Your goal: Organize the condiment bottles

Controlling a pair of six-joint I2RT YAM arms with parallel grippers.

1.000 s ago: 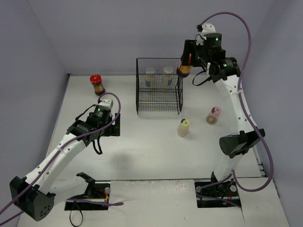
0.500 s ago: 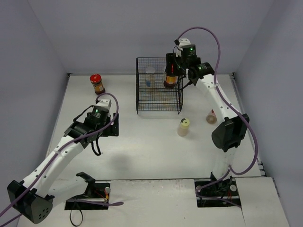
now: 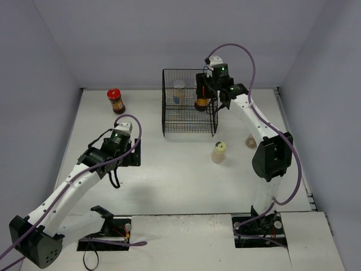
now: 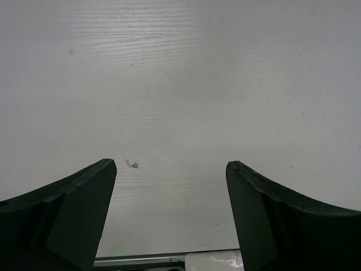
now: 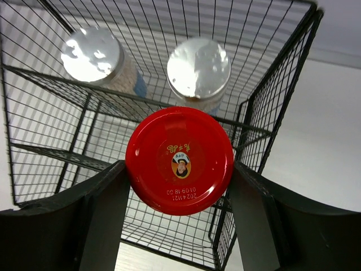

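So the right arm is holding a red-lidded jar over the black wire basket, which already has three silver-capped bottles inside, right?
Not quite: the right wrist view shows two silver-capped bottles in the black wire basket, not three. The right gripper does hold the red-lidded jar over it.

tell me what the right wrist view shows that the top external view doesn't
Right wrist only: a second silver-capped bottle in the wire basket, plus the print on the lid of the held jar. Top external only: the other red-lidded jar and the yellow-capped bottle, standing on the table. Both: the right tool gripping that jar at the basket.
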